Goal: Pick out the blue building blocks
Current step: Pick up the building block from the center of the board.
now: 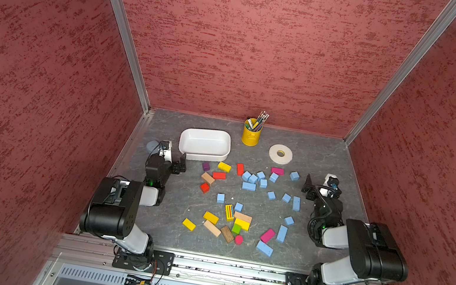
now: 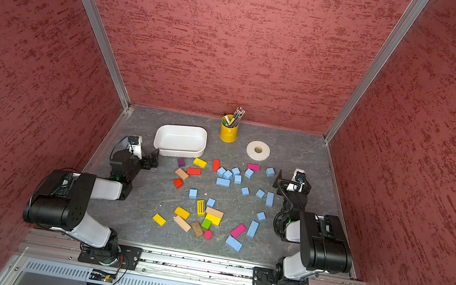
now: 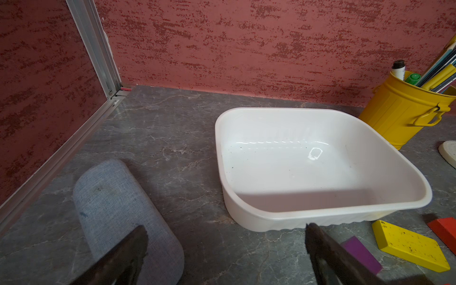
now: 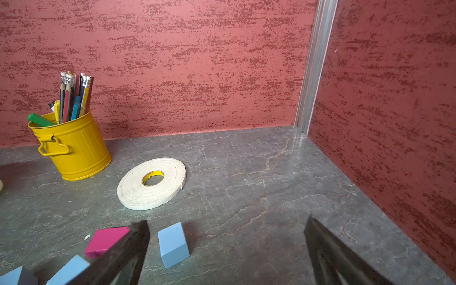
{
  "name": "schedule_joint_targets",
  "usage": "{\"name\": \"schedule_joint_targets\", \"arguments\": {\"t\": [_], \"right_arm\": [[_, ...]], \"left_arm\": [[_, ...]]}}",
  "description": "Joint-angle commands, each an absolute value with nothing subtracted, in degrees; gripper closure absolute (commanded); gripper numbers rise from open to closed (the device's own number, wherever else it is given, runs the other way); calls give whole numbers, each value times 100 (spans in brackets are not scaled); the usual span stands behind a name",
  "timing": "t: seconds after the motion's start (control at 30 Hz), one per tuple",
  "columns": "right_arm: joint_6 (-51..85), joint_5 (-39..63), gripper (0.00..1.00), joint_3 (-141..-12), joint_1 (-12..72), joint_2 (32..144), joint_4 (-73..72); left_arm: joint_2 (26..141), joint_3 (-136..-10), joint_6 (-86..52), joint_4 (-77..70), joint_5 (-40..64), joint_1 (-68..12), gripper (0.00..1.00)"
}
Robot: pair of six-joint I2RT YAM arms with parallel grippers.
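Nothing of the sorting looks done. The white tub [image 1: 212, 157] stands empty toward the back of the bench [image 1: 180, 197], and every blue block in sight lies outside it. The blue blocks [image 1: 249, 186] are spread over the middle of the bench and the right arm's side: a close cluster to the right of the tub, the rest loose down to the near edge, mixed with other coloured blocks [image 1: 241, 223] in yellow, red, pink, purple, green and plain wood. The left arm [image 1: 154, 168] sits just beside the tub, its jaws apart and empty. The right arm [image 1: 324, 208] waits on the opposite side, jaws likewise apart and holding nothing, with one blue cube [image 4: 172, 244] on the bench just ahead of them. So the whole job seems left, and the tub is probably where the blocks go. The bench is smooth grey marbled stuff. Red textured walls [image 1: 236, 42] close it on three sides, with metal corner posts [image 1: 121, 24]. A yellow pencil pot [image 1: 251, 136] and a tape roll [image 1: 280, 154] stand at the back.
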State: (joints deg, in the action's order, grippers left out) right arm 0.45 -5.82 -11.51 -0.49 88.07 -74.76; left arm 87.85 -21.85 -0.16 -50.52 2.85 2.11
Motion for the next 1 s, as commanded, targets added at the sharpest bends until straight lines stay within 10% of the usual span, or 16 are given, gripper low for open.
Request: {"name": "schedule_joint_targets", "arguments": {"t": [0.0, 0.57, 0.97], "right_arm": [[84, -639, 1, -1222, -83, 8826, -7636], [168, -979, 1, -1266, -66, 8424, -7256], [733, -464, 1, -2344, -58, 6550, -4571]], "left_arm": [[8770, -2202, -22, -5042, 400, 280, 0], [8415, -1910, -33, -5297, 310, 256, 0], [6227, -3565, -635, -1571, -789, -298, 0]]}}
